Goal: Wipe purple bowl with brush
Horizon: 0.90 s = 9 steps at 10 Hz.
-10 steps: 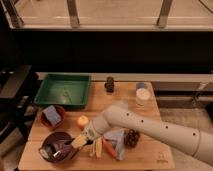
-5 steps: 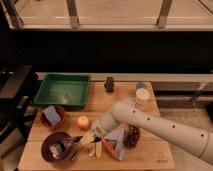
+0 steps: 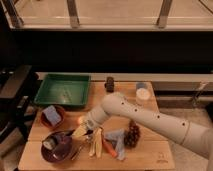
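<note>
The purple bowl (image 3: 57,147) sits near the front left corner of the wooden table (image 3: 150,150). A pale object lies inside the bowl against its left wall, but what it is cannot be told.

The gripper (image 3: 80,132) hangs just over the bowl's right rim, at the end of a white arm (image 3: 150,119) that reaches in from the right across the table. Whether it grips anything cannot be told; a yellowish patch shows at its tip. A thin dark line, seemingly the brush (image 3: 76,151), slants down from beside the gripper along the bowl's right side, its head not clear.

Behind the bowl, to its left, stands a smaller reddish-brown bowl (image 3: 52,118) with a blue piece in it. Farther behind the purple bowl lies a green tray (image 3: 62,91). Just right of the purple bowl lie some pale and orange sticks of food (image 3: 96,145), then a blue cloth (image 3: 116,140) and a bunch of dark red grapes (image 3: 132,134). Well apart, at the far right of the bowl near the table's back edge, stand a white cup (image 3: 143,94) and a small dark jar (image 3: 109,84).
</note>
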Each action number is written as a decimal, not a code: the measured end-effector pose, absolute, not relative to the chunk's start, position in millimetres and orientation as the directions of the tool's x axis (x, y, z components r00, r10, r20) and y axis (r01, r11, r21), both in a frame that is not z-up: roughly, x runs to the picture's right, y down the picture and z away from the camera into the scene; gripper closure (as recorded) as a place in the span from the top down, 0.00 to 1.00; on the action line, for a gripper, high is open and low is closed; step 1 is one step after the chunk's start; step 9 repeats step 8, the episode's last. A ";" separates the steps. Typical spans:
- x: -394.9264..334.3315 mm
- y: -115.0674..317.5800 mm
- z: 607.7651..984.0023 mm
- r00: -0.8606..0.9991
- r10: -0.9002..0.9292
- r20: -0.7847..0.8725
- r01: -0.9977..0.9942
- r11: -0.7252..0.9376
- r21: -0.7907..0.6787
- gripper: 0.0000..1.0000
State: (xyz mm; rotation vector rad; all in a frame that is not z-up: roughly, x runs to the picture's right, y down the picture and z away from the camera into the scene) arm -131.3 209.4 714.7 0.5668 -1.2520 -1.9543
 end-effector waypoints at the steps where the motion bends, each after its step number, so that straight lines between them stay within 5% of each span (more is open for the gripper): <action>1: -135.8 213.0 711.3 -0.628 -0.778 0.016 0.332 -0.249 0.910 0.00; 9: -98.5 221.3 698.7 -0.583 -0.811 0.057 0.379 -0.209 0.902 0.03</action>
